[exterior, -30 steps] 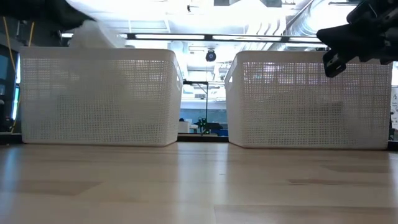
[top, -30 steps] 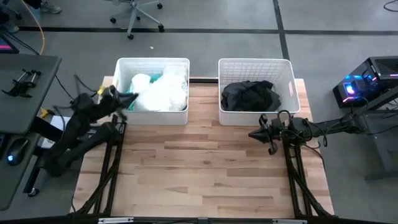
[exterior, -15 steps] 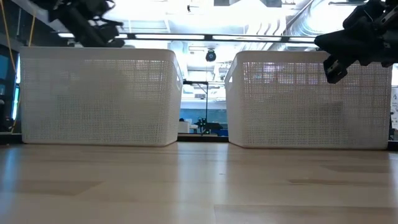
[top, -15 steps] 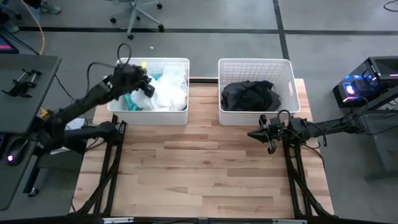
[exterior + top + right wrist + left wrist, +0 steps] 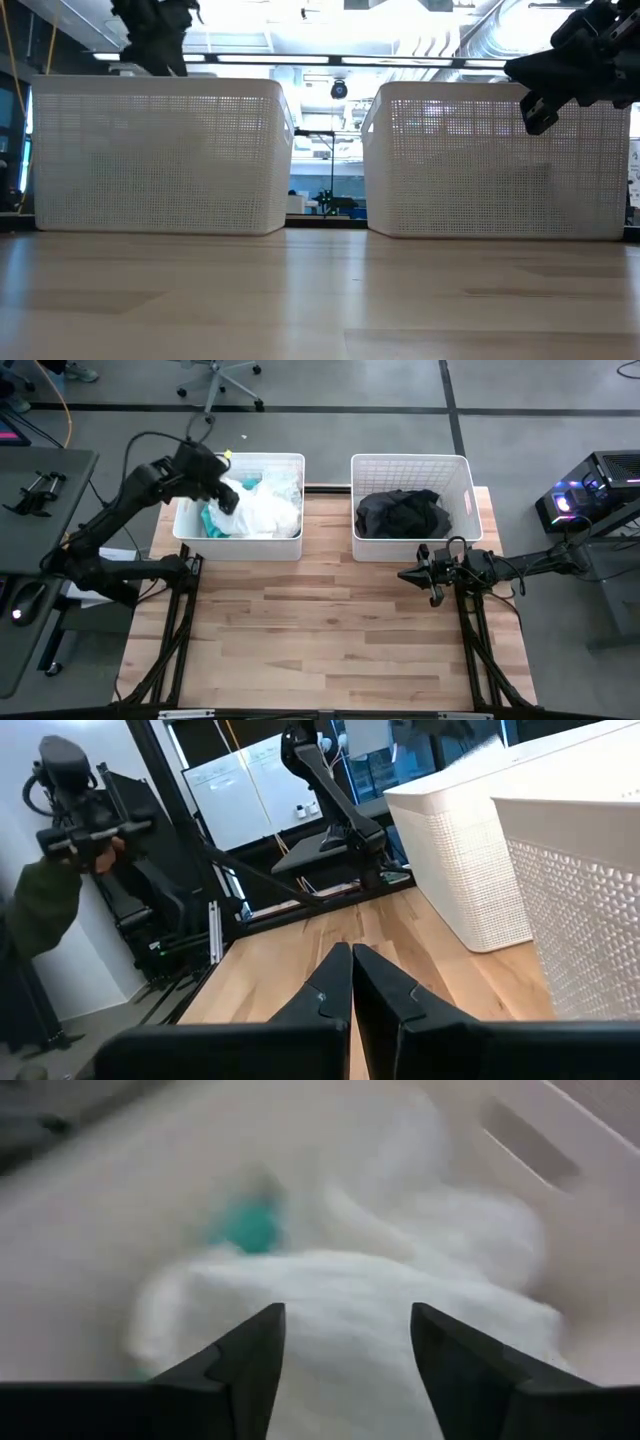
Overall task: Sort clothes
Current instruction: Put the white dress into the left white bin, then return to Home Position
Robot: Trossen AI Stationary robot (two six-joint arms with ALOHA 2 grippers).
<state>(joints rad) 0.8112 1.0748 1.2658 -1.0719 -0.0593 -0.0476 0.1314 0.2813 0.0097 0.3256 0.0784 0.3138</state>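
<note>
While the left gripper (image 5: 222, 488) hangs above the left basket (image 5: 290, 540), its fingers (image 5: 235, 1370) stand apart and empty — white clothes (image 5: 400, 1330) lie directly ahead between them, a teal garment (image 5: 245, 1228) just beyond. Dark clothes (image 5: 402, 512) fill the right basket (image 5: 465, 500); the right gripper (image 5: 407, 575) waits nearby — pressed closed, holding nothing.

Both robot arms are dark, almost black, and made of long thin parts with chunky round joints. Black cables loop along them. The left end effector (image 5: 345, 1365) has two flat dark fingers, and the right end effector (image 5: 350, 982) does too.
</note>
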